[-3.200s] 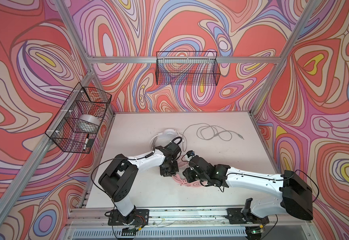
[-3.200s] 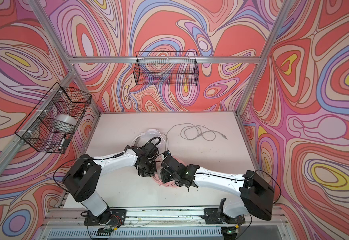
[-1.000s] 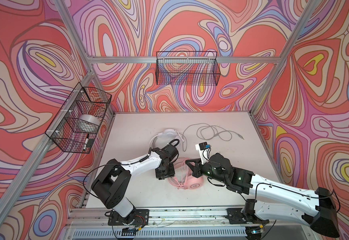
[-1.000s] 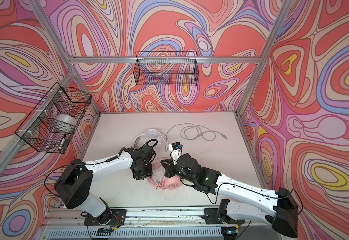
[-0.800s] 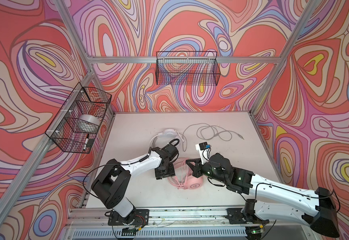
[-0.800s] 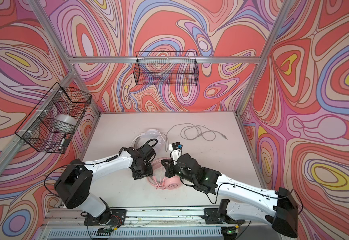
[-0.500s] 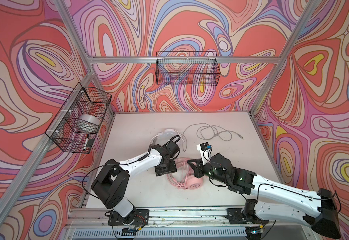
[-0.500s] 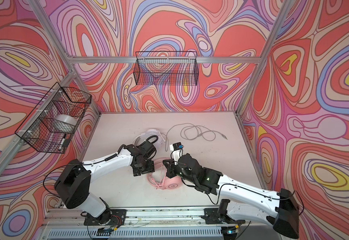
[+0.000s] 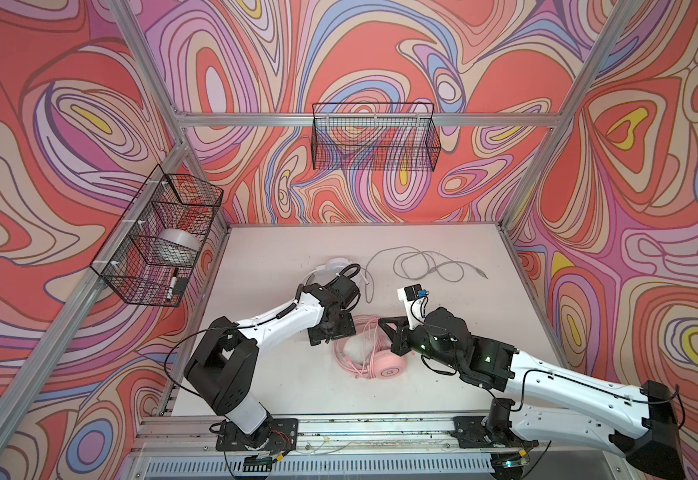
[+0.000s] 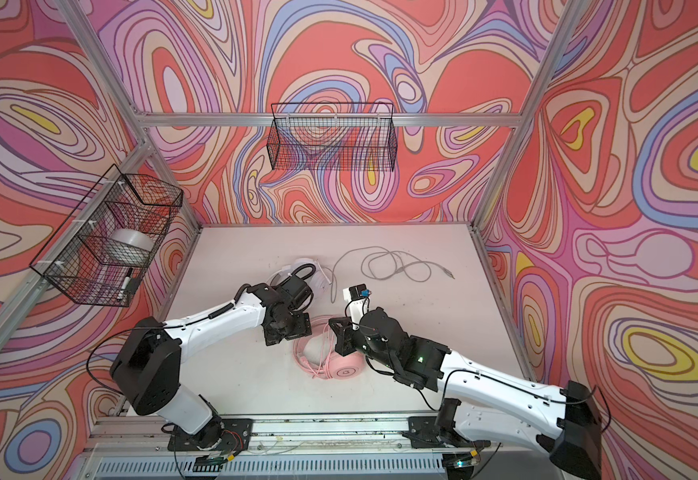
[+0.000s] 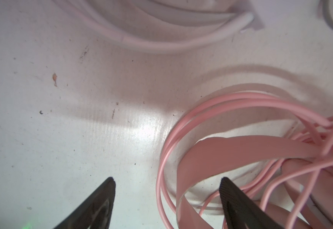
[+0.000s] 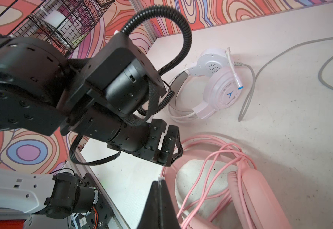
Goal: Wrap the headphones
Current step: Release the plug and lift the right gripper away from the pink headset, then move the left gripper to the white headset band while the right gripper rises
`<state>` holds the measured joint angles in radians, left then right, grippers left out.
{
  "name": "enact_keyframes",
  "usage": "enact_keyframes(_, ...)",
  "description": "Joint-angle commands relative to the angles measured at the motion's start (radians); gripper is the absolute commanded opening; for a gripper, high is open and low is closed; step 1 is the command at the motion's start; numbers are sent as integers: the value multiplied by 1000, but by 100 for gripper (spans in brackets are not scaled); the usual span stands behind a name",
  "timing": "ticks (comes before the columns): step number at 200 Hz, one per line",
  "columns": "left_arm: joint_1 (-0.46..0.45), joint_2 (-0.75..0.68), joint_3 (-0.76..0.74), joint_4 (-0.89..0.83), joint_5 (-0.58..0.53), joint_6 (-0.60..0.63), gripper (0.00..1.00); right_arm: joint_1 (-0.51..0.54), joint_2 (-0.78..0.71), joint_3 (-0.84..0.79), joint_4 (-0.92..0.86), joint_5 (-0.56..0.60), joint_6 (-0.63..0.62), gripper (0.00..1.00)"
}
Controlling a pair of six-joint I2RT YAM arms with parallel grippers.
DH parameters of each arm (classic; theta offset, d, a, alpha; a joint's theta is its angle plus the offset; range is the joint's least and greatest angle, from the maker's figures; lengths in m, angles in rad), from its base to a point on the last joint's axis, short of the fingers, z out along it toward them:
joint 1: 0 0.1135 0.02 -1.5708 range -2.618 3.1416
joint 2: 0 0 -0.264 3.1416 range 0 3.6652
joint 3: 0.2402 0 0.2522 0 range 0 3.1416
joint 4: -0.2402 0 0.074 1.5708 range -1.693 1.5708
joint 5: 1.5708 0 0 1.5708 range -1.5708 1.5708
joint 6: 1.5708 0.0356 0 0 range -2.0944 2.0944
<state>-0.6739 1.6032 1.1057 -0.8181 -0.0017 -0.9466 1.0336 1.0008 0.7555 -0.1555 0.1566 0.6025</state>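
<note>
Left hand released, jaws wide at the edge of the pink headset — right hand shut and empty, raised above the table.
Pink headset lies mid-worktop, white headset just behind it; side basket holds a tape roll and a marker.

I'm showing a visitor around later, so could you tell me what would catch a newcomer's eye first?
The swirling red-and-purple walls dominate. Mid-table lie the pink headphones, pink cable looped over them, between the left gripper and right gripper; behind them the white headphones, their grey cable sprawled loose.
</note>
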Motion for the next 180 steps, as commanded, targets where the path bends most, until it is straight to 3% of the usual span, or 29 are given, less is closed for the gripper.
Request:
enact_keyframes(1,12,-66,27,-12,-17,-8,86,-2,-25,2,-33,22,-18,0)
enact_keyframes(24,26,-132,7,-32,13,16,83,-3,-39,3,-64,37,-31,0)
enact_keyframes(50,31,-209,-42,-60,73,52,69,-3,-67,2,-99,60,-43,0)
enact_keyframes(75,50,-276,-87,-100,36,58,56,-3,-113,-1,-148,113,-49,0)
enact_keyframes(87,87,-305,-112,-84,43,61,54,-4,-138,7,-191,146,-52,0)
enact_keyframes(115,211,-313,-103,-53,67,104,63,-9,-194,37,-313,222,-58,2)
enact_keyframes(145,314,-210,-11,-40,95,197,76,-12,-237,76,-440,304,-52,7)
enact_keyframes(180,371,-60,52,22,125,232,85,-18,-273,111,-557,394,-8,25)
